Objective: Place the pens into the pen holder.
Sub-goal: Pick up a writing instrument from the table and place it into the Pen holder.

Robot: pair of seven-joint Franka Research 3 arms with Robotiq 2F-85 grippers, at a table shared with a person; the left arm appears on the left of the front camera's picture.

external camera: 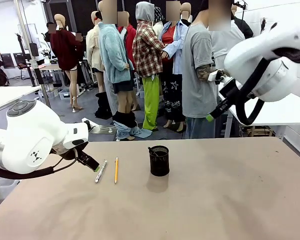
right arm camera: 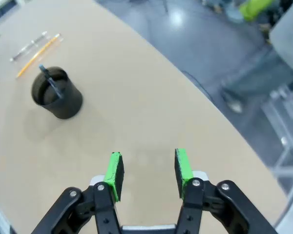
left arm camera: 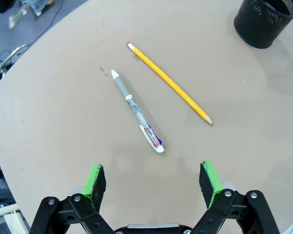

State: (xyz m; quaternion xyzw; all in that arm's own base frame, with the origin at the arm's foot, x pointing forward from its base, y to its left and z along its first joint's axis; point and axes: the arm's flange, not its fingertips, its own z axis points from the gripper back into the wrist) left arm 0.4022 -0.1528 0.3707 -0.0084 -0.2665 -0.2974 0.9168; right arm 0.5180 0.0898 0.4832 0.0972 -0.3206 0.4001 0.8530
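Left gripper [left arm camera: 153, 179] jaws wide, empty, low over silver-white pen [left arm camera: 136, 111], likely aligning a pick | orange pencil [left arm camera: 168, 83] just beside | dark pen [right arm camera: 52, 81] in pen holder [external camera: 159, 161] | right gripper [right arm camera: 149, 170] half-parted, empty, held high, seemingly clearing space.

The left arm [external camera: 25, 142] and right arm [external camera: 267, 62] are rounded, glossy white, with black cables [external camera: 250, 95]. The left claw [left arm camera: 151, 169] and right claw [right arm camera: 148, 156] are black with green pads [left arm camera: 94, 180].
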